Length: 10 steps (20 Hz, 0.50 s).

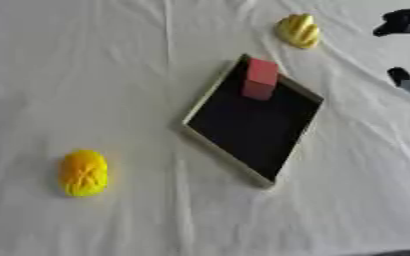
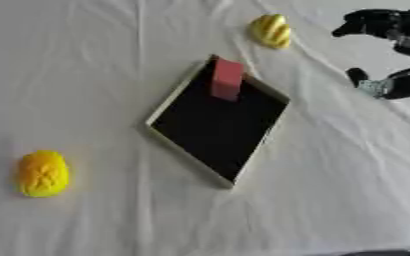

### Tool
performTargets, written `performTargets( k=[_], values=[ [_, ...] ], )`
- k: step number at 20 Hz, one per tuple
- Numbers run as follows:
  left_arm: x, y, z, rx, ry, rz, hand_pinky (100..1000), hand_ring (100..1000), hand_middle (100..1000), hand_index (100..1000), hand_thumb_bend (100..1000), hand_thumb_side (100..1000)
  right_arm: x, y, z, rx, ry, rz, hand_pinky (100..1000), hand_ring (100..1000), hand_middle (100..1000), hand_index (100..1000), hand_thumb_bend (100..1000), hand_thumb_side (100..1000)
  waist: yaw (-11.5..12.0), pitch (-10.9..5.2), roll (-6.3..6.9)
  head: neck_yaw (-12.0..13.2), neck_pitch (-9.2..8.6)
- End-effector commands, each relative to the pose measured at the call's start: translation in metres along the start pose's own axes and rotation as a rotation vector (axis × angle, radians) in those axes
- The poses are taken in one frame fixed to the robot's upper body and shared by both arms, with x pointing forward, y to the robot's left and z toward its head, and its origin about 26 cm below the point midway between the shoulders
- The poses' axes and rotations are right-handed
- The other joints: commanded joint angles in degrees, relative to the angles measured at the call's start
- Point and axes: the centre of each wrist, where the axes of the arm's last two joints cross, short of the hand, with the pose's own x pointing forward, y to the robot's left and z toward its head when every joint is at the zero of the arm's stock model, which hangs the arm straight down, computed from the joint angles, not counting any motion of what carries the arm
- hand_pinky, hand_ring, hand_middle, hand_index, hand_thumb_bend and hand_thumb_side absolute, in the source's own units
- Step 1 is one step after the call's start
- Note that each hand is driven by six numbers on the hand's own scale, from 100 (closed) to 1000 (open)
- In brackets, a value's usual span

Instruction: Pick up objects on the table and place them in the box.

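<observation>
On the white-draped worktop (image 1: 138,60), left of my right hand (image 2: 392,30), sits the black box (image 2: 217,125), red block (image 2: 228,79) inside its far corner. Hand empty, fingers spread. Ridged yellow object (image 2: 271,31) near it; yellow ball (image 2: 42,173) far left.

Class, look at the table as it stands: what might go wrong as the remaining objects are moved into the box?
1. The red block stands at the box's far corner; a piece dropped beside it might topple it.
2. The ridged yellow object looks rounded, so it may roll from the right hand on contact.
3. The yellow ball-like object lies far across the wrinkled cloth, a long reach.
</observation>
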Motion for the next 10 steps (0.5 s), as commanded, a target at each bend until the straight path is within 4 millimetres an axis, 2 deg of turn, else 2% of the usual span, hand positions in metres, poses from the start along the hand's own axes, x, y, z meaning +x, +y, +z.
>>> performTargets(
  k=[1, 10],
  values=[
    [0.006, 0.001, -0.009, -0.017, -0.04, 0.006, 768, 775, 705, 904, 100, 424, -0.005, -0.011, -0.002, -0.023, 0.021, 0.032, 1000, 1000, 848, 950, 100, 245, 0.2, -0.87, -0.17, -0.5, -0.89],
    [0.007, 0.0, -0.012, -0.034, -0.047, 0.022, 766, 775, 703, 903, 100, 439, -0.017, -0.02, -0.009, -0.108, 0.106, 0.032, 1000, 1000, 837, 955, 100, 215, 1.7, 0.49, -0.51, -1.8, -2.15]
  ],
)
